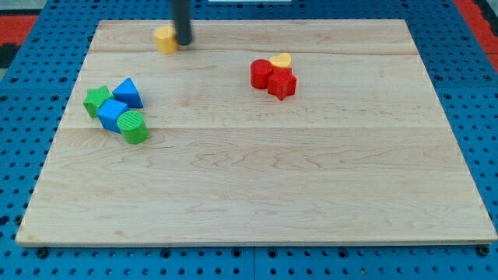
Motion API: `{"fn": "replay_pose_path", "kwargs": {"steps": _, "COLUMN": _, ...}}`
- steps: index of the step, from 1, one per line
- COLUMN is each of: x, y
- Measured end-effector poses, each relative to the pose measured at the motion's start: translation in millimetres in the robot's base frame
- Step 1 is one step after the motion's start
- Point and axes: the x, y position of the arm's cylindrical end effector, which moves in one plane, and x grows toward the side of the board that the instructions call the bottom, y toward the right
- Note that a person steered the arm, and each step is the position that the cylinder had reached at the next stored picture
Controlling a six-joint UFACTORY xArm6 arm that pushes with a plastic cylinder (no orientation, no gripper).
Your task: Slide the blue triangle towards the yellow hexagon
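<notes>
The blue triangle (128,92) lies at the view's left, in a cluster with a green star (96,99), a blue cube (113,115) and a green cylinder (134,127). The yellow hexagon (164,38) lies near the view's top, left of centre. My tip (184,43) stands right against the hexagon's right side, well above and to the right of the blue triangle.
A red cylinder (261,74), a red star (282,83) and a yellow heart (281,61) sit together right of centre near the top. The wooden board (257,171) rests on a blue perforated table (23,47).
</notes>
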Motion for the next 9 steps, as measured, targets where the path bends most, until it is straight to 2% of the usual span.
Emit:
{"fn": "replay_pose_path", "kwargs": {"steps": 2, "x": 30.9, "y": -20.5}}
{"fn": "replay_pose_path", "kwargs": {"steps": 7, "x": 30.8, "y": -9.3}}
{"fn": "replay_pose_path", "kwargs": {"steps": 9, "x": 31.8, "y": 105.8}}
